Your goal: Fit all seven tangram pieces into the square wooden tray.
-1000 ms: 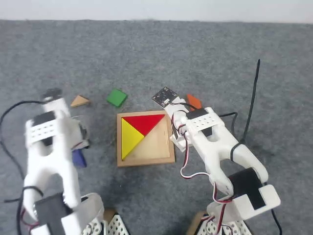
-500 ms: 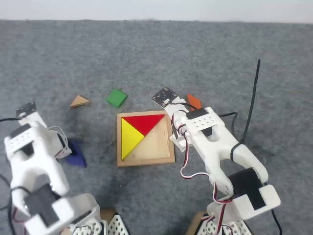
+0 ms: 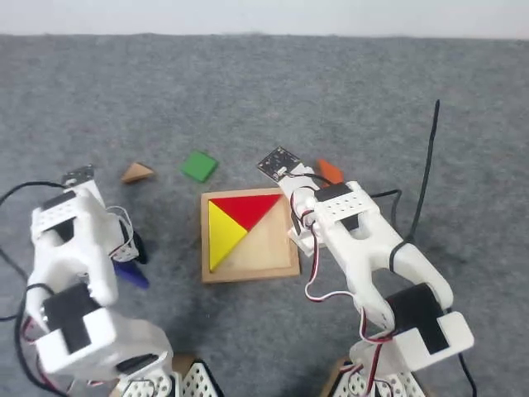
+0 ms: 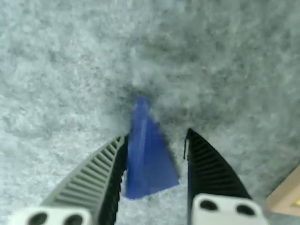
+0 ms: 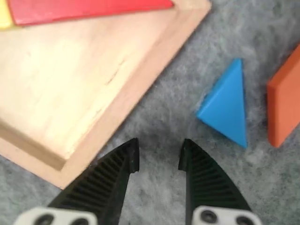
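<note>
Two pieces sit in the tray; both claws are down at the counter beside it.
The left claw (image 4: 156, 137) has its jaws apart, and the dark blue triangle (image 4: 147, 159) is tipped up on the grey counter (image 3: 347, 91) between them, left of the wooden tray (image 3: 248, 272). The right claw (image 5: 158, 153) is slightly parted and grips nothing, just off the tray's right side, with the light blue triangle (image 5: 227, 110) and the orange piece (image 5: 283, 108) near it. In the tray, the red triangle (image 3: 246, 207) fills the far side and the yellow triangle (image 3: 220, 236) the left, edges touching. The green square (image 3: 198, 165) and the tan triangle (image 3: 136, 172) lie beyond the tray to the far left.
</note>
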You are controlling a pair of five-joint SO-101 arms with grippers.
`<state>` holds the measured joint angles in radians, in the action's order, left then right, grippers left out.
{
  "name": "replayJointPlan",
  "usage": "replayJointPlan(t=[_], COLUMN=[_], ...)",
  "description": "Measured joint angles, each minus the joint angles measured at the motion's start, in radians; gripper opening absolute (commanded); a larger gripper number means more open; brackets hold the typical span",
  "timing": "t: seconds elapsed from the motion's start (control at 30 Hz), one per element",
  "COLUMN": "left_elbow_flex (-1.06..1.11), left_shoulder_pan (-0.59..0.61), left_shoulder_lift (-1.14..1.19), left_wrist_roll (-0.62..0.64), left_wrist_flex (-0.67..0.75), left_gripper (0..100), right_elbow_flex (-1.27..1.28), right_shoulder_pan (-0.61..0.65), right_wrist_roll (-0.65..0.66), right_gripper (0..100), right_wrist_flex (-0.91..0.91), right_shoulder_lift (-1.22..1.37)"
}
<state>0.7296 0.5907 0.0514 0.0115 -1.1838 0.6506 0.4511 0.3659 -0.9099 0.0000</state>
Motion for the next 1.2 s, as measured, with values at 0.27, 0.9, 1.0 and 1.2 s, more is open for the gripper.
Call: replayJointPlan(t=[0.27,0.9,1.0,1.2], left_elbow_flex=[0.012,-0.044,-0.044,-0.043], left_shoulder_pan=[-0.021,-0.068,-0.068,-0.066], left_shoulder_lift=[-0.017,0.000,0.000,-0.098], left_wrist_roll=[0.000,-0.003,-0.003,-0.003], left_wrist_flex=[0.008,-0.115,-0.121,-0.124], left_gripper=[9,1,1,1], right_elbow_flex=[0.000,0.000,0.000,0.000], right_shoulder_pan=[0.002,0.002,0.002,0.002], right_wrist_roll=[0.000,0.000,0.000,0.000], right_gripper=[15.5,15.5,15.5,15.5], right_wrist_flex=[0.000,0.000,0.000,0.000], right_shoulder_lift=[0.000,0.000,0.000,0.000])
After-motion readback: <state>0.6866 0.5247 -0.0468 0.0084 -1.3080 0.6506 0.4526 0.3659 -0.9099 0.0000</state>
